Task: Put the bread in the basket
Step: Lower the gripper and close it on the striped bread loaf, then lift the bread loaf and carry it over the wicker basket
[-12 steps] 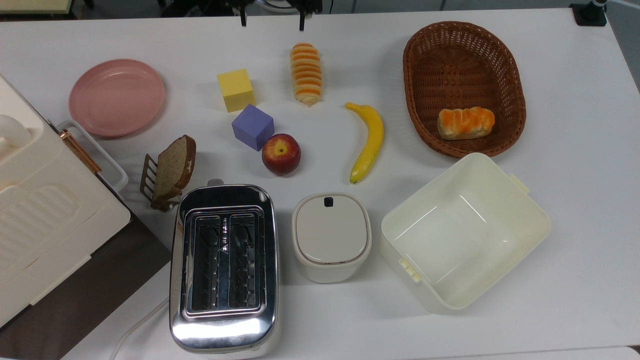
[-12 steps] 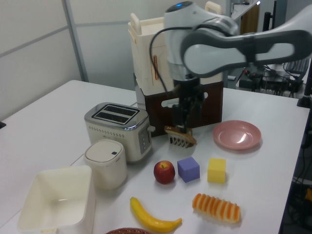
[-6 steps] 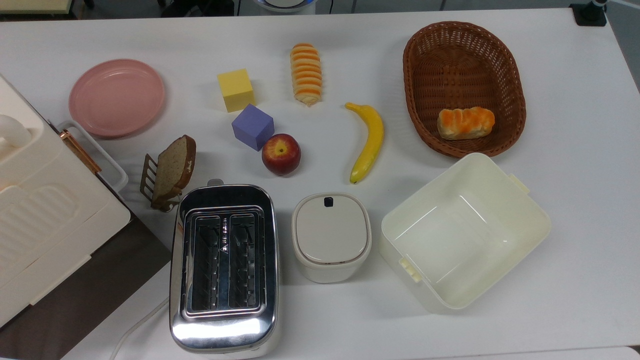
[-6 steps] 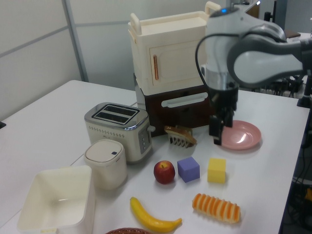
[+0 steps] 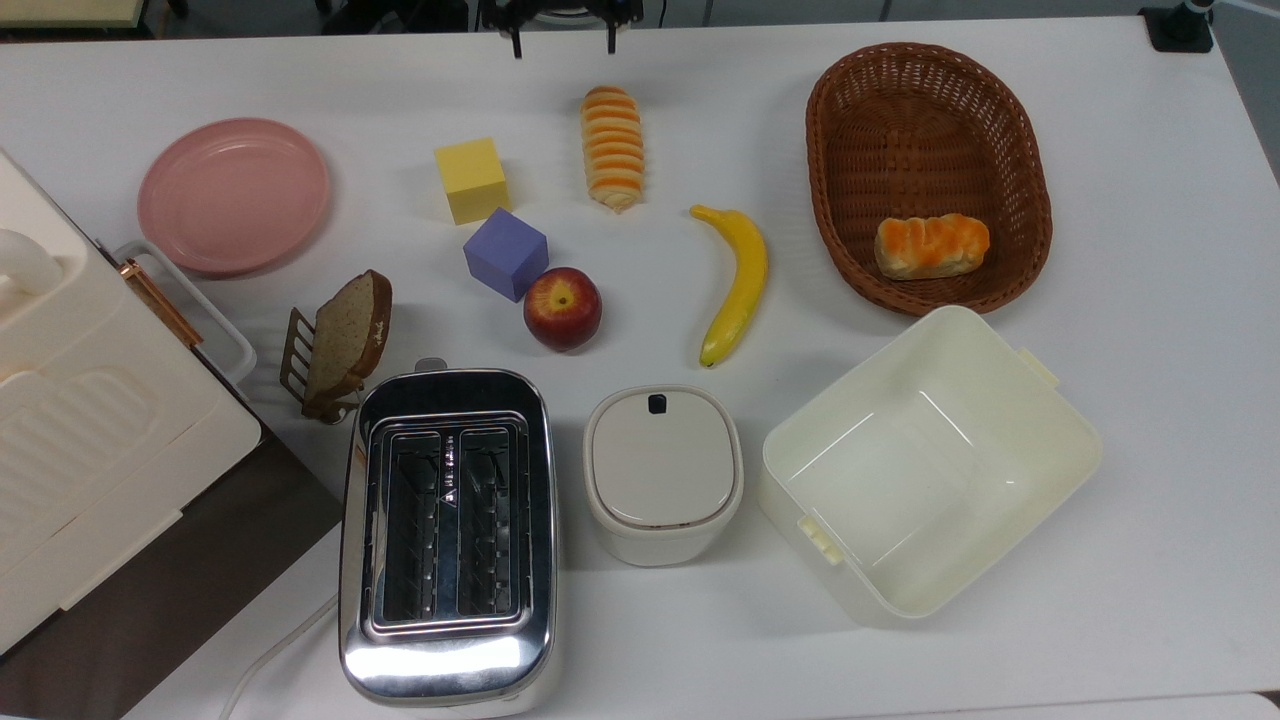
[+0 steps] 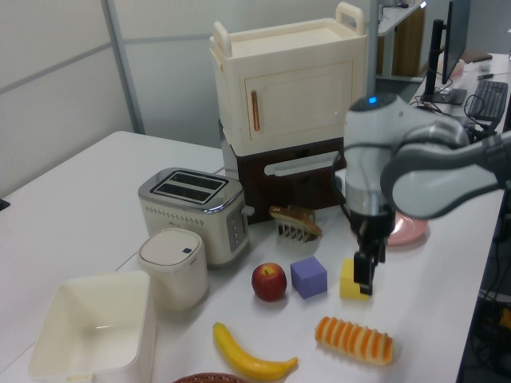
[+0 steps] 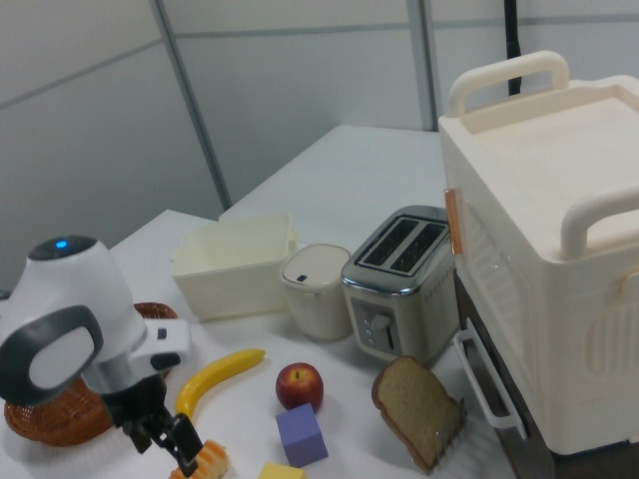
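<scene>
Top view: my gripper (image 5: 563,40) sits at the surface's far edge, fingers spread wide, holding nothing, just beyond the bread (image 5: 613,147). Bread lies flat on the surface (image 5: 1150,300), between the yellow cube (image 5: 472,179) and the basket (image 5: 890,130), apart from both. Basket, near the top view's right edge, contains a bun (image 5: 931,245).
</scene>
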Controlling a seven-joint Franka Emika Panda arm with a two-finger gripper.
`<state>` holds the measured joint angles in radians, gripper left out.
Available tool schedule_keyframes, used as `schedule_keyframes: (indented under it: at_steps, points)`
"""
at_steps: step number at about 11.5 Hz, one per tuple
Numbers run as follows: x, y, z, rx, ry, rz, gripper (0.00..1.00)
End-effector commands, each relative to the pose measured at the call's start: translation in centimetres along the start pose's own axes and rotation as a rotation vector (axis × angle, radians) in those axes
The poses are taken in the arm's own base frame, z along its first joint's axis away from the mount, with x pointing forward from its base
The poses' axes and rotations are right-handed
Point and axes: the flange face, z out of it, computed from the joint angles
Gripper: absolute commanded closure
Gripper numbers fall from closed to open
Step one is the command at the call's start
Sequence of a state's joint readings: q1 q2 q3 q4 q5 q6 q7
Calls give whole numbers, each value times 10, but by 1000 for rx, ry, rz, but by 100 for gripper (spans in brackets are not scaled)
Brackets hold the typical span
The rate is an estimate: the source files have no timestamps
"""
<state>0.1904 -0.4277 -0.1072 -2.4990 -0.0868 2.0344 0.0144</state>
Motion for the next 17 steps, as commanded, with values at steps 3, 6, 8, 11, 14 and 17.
schedule_keyframes:
  at_steps: [3, 6, 8, 11, 14, 17]
  points:
    - [9, -29, 70, 7, -26, -82, 0]
    - [25, -43, 108, -3, -38, -98, 0]
    - [26, -45, 116, -6, -50, -100, 0]
    - [27, -44, 116, -8, -49, -103, 41]
    - [37, -43, 99, -11, -24, -95, 89]
    - [59, -65, 38, -19, -43, -84, 91]
